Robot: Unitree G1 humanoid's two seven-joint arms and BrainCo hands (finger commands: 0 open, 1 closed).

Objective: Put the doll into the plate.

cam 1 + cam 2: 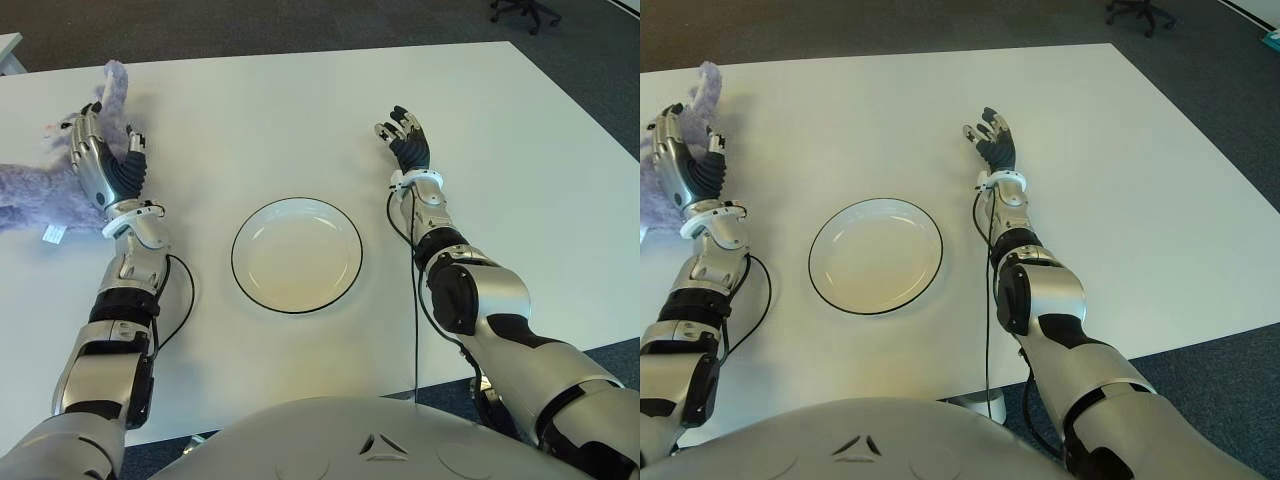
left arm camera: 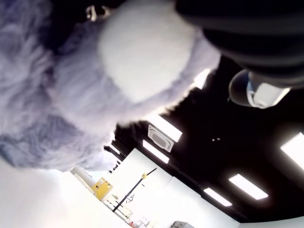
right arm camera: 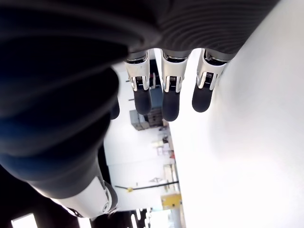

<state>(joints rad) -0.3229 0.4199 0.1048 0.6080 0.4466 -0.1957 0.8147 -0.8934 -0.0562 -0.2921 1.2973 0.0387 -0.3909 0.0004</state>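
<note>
Touching fluffy lilac doll (image 1: 30, 190), left robot hand (image 1: 105, 160) beside round plate (image 1: 297, 254).

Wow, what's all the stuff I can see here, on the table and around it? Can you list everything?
Fluffy lavender plush doll: one, pale purple with a white tag, far left of the table, against the left hand.
Round white plate with dark rim: one, empty, table centre, between the arms.
White rectangular table: one, fills most of the view.
Black office chair: one, only its base shows, on the grey carpet beyond the table.
Left hand: silver and black, at the doll, fingers open against the plush.
Right hand: black-fingered, fingers relaxed, holding nothing, right of the plate.
</note>
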